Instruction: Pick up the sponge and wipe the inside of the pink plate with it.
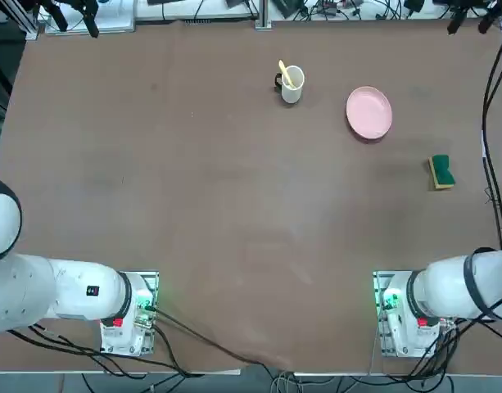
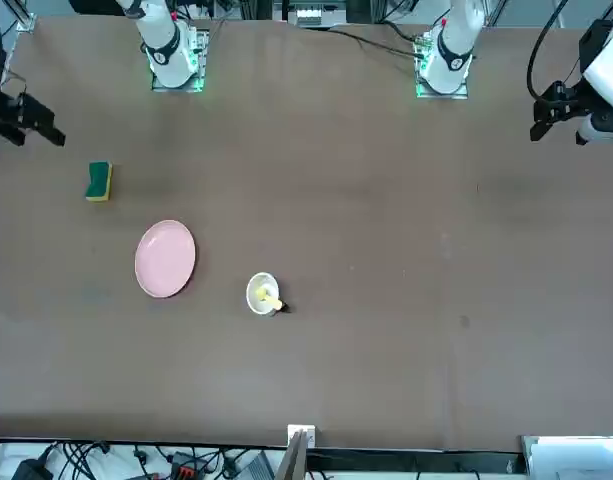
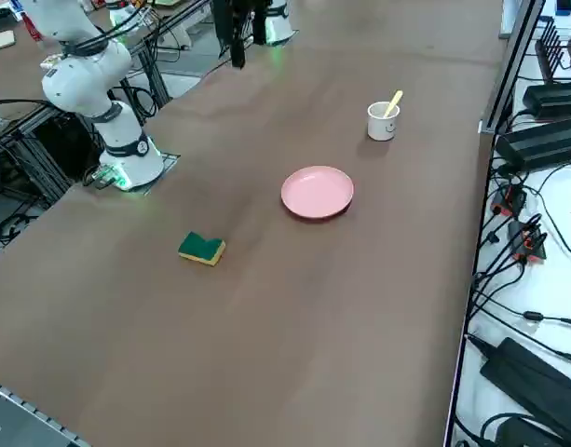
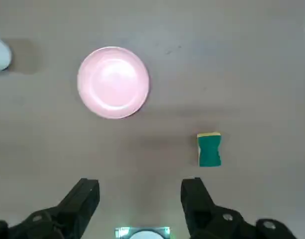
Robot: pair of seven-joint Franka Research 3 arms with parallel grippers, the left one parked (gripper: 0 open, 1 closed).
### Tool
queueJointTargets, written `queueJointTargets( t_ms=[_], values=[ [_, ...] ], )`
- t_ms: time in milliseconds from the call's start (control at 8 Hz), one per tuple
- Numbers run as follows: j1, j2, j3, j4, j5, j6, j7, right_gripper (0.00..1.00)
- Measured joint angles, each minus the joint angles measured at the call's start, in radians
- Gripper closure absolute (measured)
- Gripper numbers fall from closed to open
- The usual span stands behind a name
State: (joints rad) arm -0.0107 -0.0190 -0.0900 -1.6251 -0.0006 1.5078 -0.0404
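The sponge (image 1: pixel 441 172) (image 2: pixel 99 182) (image 3: pixel 202 249) (image 4: pixel 209 148), dark green on top with a yellow layer, lies flat on the brown table near its right edge. The pink plate (image 1: pixel 368 112) (image 2: pixel 165 259) (image 3: pixel 318 192) (image 4: pixel 113 82) sits empty farther out and more toward the middle. My right gripper (image 4: pixel 140 186) hangs high above the table, open, with nothing between its fingers. In the wrist view both sponge and plate lie well beyond the fingertips, apart from them.
A white mug (image 1: pixel 291 83) (image 2: pixel 263 294) (image 3: pixel 383 120) with a yellow utensil in it stands to the left of the plate. Cables run along the table's right edge (image 1: pixel 490 123). The brown tabletop (image 1: pixel 234 205) stretches between the arms' bases and these things.
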Motion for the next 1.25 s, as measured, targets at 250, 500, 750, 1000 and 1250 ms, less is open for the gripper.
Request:
queueJointTargets(
  t_ms=[250, 500, 750, 1000, 1250],
  values=[
    [-0.078, 0.028, -0.005, -0.077, -0.001, 0.117, -0.054, 0.0],
    [-0.175, 0.038, -0.009, -0.196, -0.001, 0.275, -0.175, 0.0],
    [-0.243, 0.041, -0.012, -0.33, -0.001, 0.431, -0.213, 0.0],
    [-0.276, 0.044, -0.012, -0.479, -0.001, 0.586, -0.235, 0.0],
    [-0.277, 0.047, -0.009, -0.596, -0.001, 0.686, -0.258, 0.0]
  ],
)
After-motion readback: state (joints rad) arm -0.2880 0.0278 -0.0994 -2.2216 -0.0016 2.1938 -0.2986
